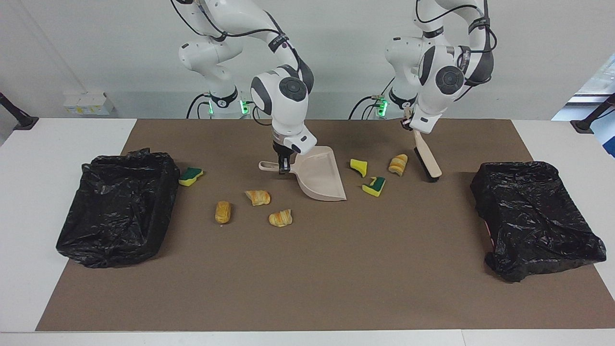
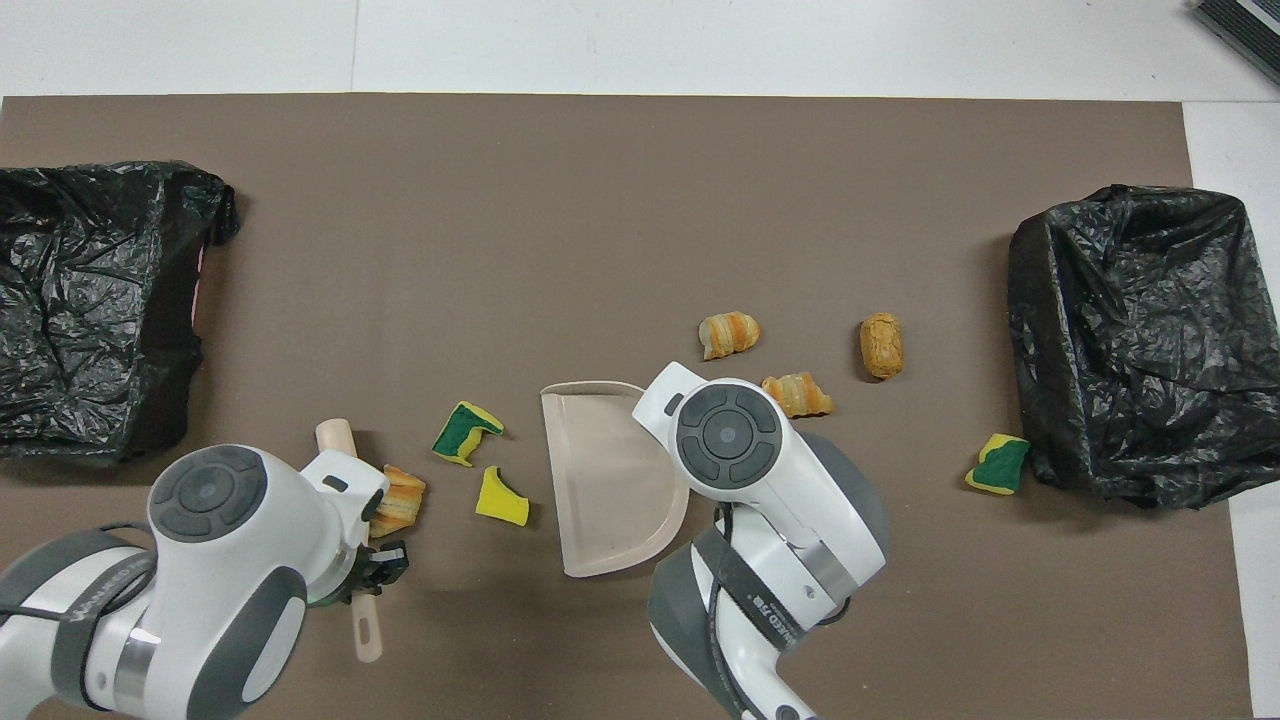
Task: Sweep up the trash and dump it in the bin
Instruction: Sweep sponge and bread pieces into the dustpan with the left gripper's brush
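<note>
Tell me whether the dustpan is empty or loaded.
Empty: the dustpan, held by the right gripper, shows a bare tray in both views; all seven scraps lie on the mat.

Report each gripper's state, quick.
Left gripper: shut on the brush handle.
Right gripper: shut on the dustpan handle.
</note>
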